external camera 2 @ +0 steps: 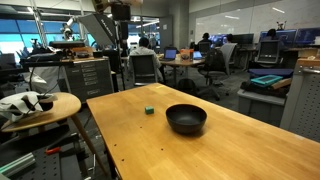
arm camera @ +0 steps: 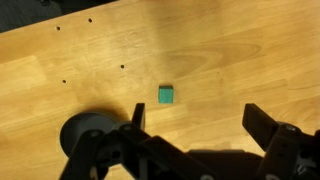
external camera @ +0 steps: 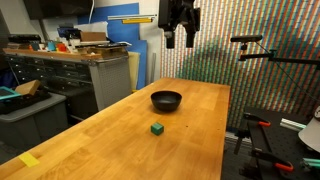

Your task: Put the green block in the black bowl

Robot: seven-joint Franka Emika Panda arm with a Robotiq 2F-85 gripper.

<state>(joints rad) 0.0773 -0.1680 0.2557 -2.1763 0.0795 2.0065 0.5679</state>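
The green block (external camera: pixel 157 128) is a small cube on the wooden table, also seen in an exterior view (external camera 2: pixel 149 110) and in the wrist view (arm camera: pixel 166 95). The black bowl (external camera: pixel 166 100) sits a short way behind it on the table, also seen in an exterior view (external camera 2: pixel 186 119); in the wrist view (arm camera: pixel 85 130) it is at the lower left. My gripper (external camera: pixel 182 40) hangs high above the table, open and empty; in the wrist view (arm camera: pixel 197 122) its fingers spread wide with the block between and beyond them.
The wooden table (external camera: pixel 110 135) has edges near the bowl. A workbench with drawers (external camera: pixel 75 70) stands beside it. A round stool with a white object (external camera 2: pixel 35 105) is near the table corner. Yellow tape (external camera: pixel 29 160) marks one table edge.
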